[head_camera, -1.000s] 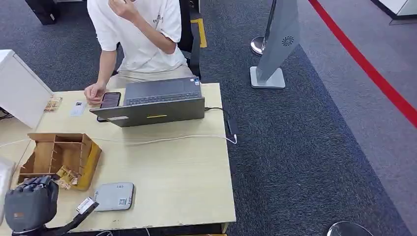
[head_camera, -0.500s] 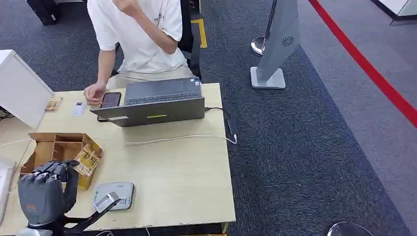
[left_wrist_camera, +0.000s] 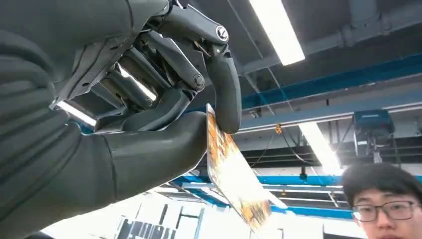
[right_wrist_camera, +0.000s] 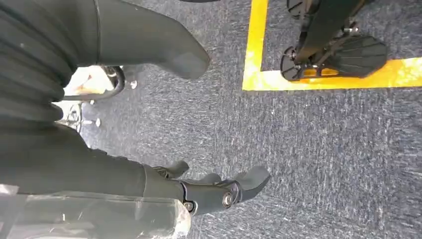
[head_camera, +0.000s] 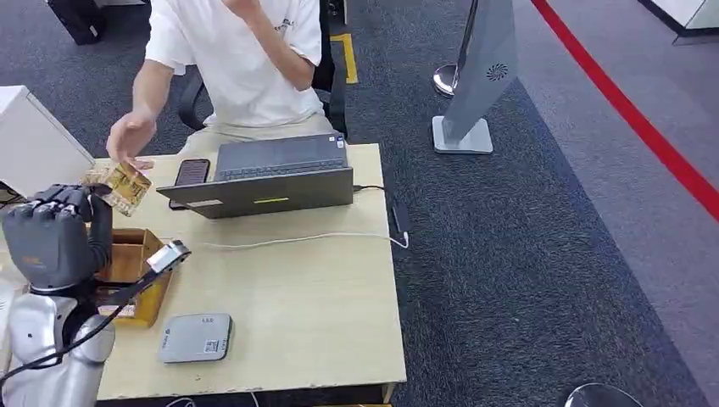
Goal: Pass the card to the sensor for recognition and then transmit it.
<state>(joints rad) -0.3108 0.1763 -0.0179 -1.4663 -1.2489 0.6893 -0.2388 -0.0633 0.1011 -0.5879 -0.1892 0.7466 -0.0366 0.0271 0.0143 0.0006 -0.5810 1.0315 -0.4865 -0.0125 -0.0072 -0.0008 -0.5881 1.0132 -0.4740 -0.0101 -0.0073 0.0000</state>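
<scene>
left hand (head_camera: 52,237) raised above the table (head_camera: 322,297), pinching the card (head_camera: 125,186) between thumb and finger.
i hold it up near the person's open hand (head_camera: 129,136), well apart from the grey sensor (head_camera: 197,337); my right hand (right_wrist_camera: 219,191) hangs over carpet, fingers loosely spread, holding nothing.

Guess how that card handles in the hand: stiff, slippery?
Probably stiff: the card sticks out flat from the left hand without drooping. Looks thin and light. Its glossy face may be slippery, and it's pinched at one end, so a tug could pivot it.
</scene>
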